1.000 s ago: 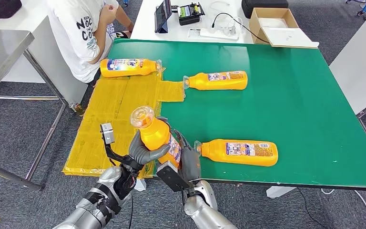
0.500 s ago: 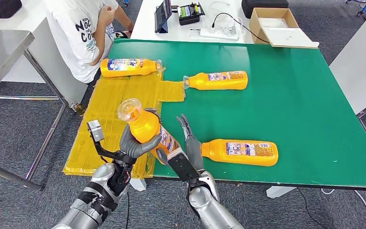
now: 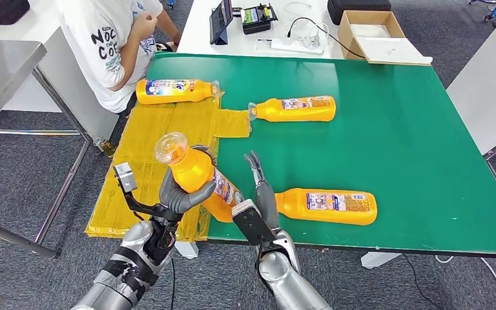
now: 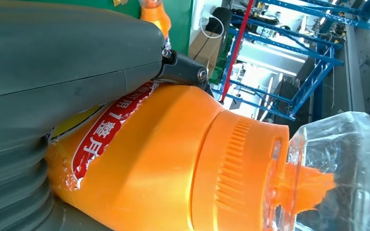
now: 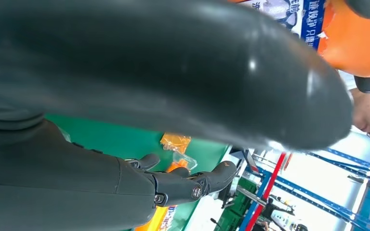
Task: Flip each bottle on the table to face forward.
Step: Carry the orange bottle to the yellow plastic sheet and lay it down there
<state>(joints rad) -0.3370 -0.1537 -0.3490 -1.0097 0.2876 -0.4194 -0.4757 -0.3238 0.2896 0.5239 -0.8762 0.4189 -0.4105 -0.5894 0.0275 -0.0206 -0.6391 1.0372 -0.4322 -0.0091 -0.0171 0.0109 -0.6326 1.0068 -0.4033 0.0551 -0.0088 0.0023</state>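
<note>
Orange bottle sits gripped in our left hand above the green table's 7 o'clock corner, swung further toward 9 o'clock than a second ago; our right hand has let go, fingers straight and spread

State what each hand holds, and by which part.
The left hand grips an orange bottle around its body, below the neck. The right hand holds nothing.

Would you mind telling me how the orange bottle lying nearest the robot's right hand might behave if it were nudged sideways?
The orange bottle lies on its side on the green table, so it would probably roll or pivot rather than tip. Its glossy plastic and label look fairly slippery. The body seems rigid, so it should hold its shape.
</note>
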